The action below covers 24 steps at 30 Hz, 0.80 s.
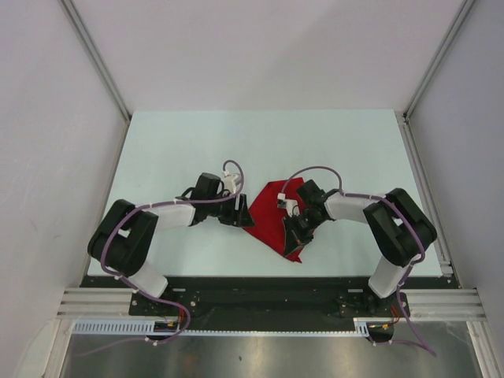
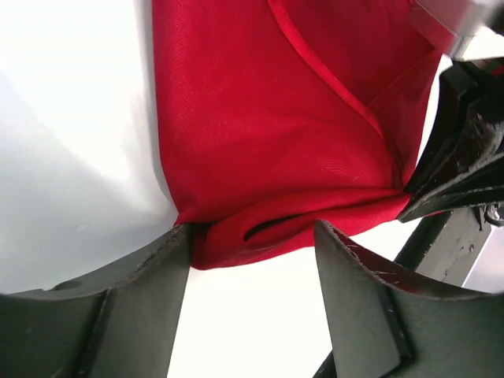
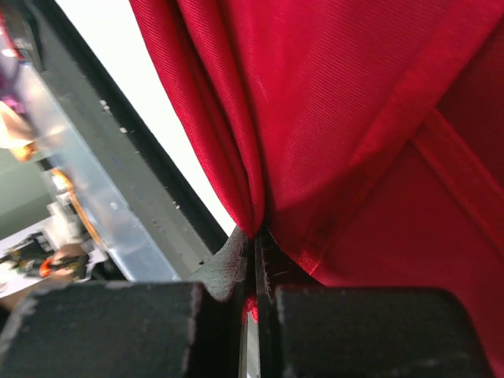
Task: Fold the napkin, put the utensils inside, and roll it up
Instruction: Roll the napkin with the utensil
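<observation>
Right fingers [image 3: 228, 268] pinch the napkin [image 1: 268, 216] by the bench [image 1: 173, 142] near edge, guessing to tension the fold, while left fingers [image 2: 142, 299] sit spread.

You have the napkin [image 1: 272, 213] bunched into a rough, pointed shape on the pale counter [image 1: 197, 142], a little toward 6 o'clock from the middle. One tip points to 12 o'clock and another to 5 o'clock, near the counter's front edge. Your left end effector [image 1: 242, 214] sits at the cloth's 9 o'clock edge, reaching in from 8 o'clock. Your right end effector [image 1: 296, 230] is over the cloth's 3 o'clock side, coming in from 3 o'clock. From above, you cannot tell how either pair of jaws stands.
</observation>
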{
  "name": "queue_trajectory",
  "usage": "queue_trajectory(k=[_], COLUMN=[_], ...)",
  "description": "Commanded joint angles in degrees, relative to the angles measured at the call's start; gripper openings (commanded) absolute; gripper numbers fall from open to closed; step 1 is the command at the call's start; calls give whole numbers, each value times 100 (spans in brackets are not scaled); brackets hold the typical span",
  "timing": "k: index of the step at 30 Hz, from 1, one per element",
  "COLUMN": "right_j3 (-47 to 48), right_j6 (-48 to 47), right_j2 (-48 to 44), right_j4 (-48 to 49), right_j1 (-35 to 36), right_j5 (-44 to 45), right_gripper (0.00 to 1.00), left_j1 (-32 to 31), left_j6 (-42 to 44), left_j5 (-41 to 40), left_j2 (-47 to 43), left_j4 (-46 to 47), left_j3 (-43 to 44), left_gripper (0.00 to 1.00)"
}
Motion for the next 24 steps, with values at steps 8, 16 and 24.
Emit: queue_trajectory(k=[8, 16, 24], right_j3=[472, 578, 587], right_j6=[-444, -515, -506], right_j2=[729, 1081, 1196], right_j4=[-344, -459, -485], right_j1=[-521, -715, -768], right_j5=[-957, -1072, -1177], right_gripper=[0, 0, 0], left_j1=[457, 545, 545], left_j6=[169, 91, 3], left_j5=[-228, 264, 475], left_j2=[-113, 141, 625], left_j4=[422, 880, 1056], left_j3=[-81, -90, -11], left_gripper=[76, 78, 74])
